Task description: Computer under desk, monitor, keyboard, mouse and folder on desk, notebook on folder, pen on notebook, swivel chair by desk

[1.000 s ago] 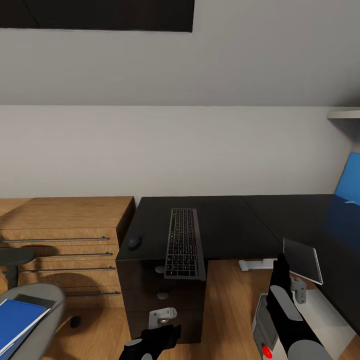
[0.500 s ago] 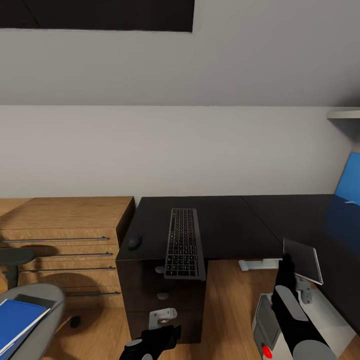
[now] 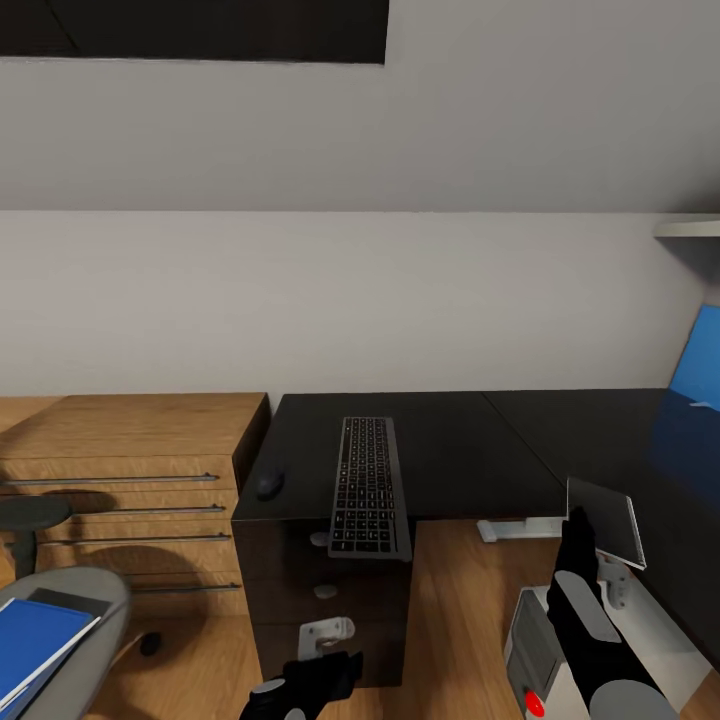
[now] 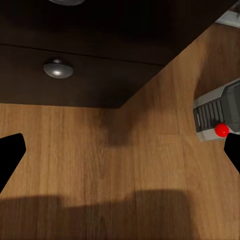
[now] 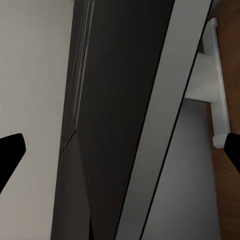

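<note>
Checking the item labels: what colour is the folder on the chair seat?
Blue. The folder shows best in the head view, lying on the grey chair.

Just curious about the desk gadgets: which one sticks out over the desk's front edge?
The keyboard: its near end overhangs the edge, while the mouse sits wholly on the desk.

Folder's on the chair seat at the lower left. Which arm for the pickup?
Left, probably. The left gripper hangs low, on the same side as the blue folder on the swivel chair; the right gripper is up by the desk, farther away.

Black keyboard [image 3: 369,487] overhanging desk [image 3: 450,450] edge, mouse [image 3: 269,485] beside it
</note>
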You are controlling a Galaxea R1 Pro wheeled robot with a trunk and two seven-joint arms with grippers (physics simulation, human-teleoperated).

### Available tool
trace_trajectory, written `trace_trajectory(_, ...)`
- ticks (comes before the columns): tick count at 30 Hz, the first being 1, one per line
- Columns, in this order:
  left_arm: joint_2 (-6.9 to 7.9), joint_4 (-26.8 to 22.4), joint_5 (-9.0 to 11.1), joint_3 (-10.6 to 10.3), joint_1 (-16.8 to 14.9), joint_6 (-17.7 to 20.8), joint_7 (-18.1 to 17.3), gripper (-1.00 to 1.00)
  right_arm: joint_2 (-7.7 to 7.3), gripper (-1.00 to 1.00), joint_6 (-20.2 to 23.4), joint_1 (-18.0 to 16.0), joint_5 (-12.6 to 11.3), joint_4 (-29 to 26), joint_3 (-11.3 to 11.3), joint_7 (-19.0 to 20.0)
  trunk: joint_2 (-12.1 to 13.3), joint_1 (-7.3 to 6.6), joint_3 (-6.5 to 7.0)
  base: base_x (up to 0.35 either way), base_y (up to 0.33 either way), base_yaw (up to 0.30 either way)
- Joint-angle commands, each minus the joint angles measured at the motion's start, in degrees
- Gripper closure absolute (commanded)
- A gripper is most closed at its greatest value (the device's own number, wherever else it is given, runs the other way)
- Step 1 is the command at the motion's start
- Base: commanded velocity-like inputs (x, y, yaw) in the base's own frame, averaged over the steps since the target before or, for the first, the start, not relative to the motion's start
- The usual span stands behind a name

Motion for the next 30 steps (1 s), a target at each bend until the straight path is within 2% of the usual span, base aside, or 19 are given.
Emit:
trace_trajectory(1,0.02,-0.02,0.6,-0.1,-0.05,0.07,0.55,-1.0,-0.02,-1.0,-0.19,-0.03,-0.34,-0.05,0.07,-0.07,-0.03,-0.01,-0.06,0.0,0.0,0.0)
trace_trajectory(11,-0.07,1.09,0.52,-0.11,-0.05,0.07,0.5,-1.0,-0.03,-1.0,-0.2,-0.03,-0.31,-0.05,0.08,-0.09,-0.03,-0.01,-0.06,0.0,0.0,0.0)
trace_trajectory(12,-0.08,1.12,0.52,-0.11,-0.05,0.07,0.49,-1.0,-0.03,1.0,-0.2,-0.03,-0.31,-0.05,0.08,-0.11,-0.03,-0.01,-0.06,0.0,0.0,0.0)
trace_trajectory(30,-0.16,1.31,0.51,-0.11,-0.05,0.07,0.49,-1.0,-0.03,1.0,-0.11,-0.02,-0.34,-0.14,0.04,-0.16,-0.03,-0.01,-0.06,0.0,0.0,0.0)
